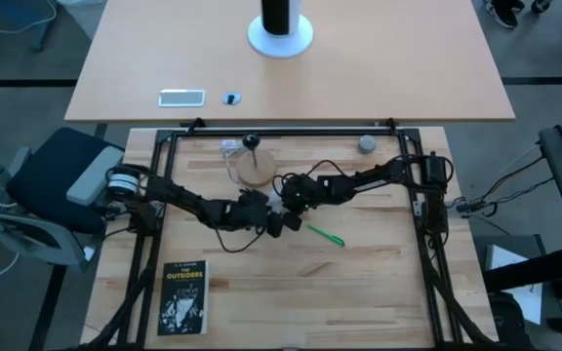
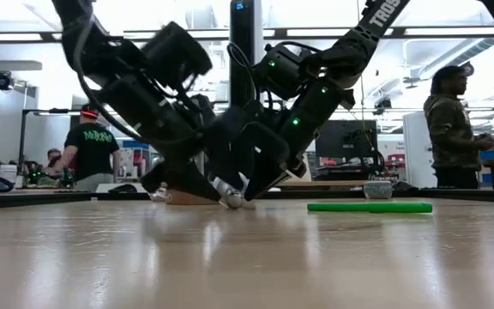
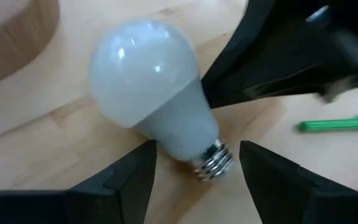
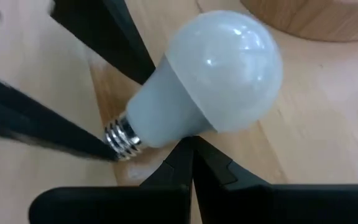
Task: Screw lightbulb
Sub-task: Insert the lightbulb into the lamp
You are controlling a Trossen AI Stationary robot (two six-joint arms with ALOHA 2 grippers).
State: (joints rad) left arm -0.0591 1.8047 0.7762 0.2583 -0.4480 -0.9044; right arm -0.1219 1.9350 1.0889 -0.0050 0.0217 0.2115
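Note:
The white frosted lightbulb (image 3: 148, 74) lies on its side on the wooden table at mid-table (image 1: 277, 201), its silvery threaded base (image 3: 213, 160) pointing toward my left gripper. My left gripper (image 3: 199, 150) is open, with one finger on each side of the threaded base. My right gripper (image 4: 191, 152) is shut and sits against the bulb's tapered neck from the other side. In the low view the bulb (image 2: 231, 199) shows between the two grippers, down on the table. My left gripper's one finger (image 3: 143, 163) stands right beside the bulb's neck (image 3: 166, 140); I cannot tell whether it touches. The other finger stands apart from the base. My right gripper's shut fingertips (image 4: 182, 155) rest against the side of the bulb's tapered neck (image 4: 182, 124), coming slanted down from the table's right. The bulb lies on the table.
A round wooden lamp base (image 1: 255, 169) with a dark stem stands just behind the bulb. A green pen (image 1: 326, 236) lies to the right, a book (image 1: 183, 297) near the front left, a grey ball (image 1: 367, 144) at the far right, and a white plug with a cord at the far side.

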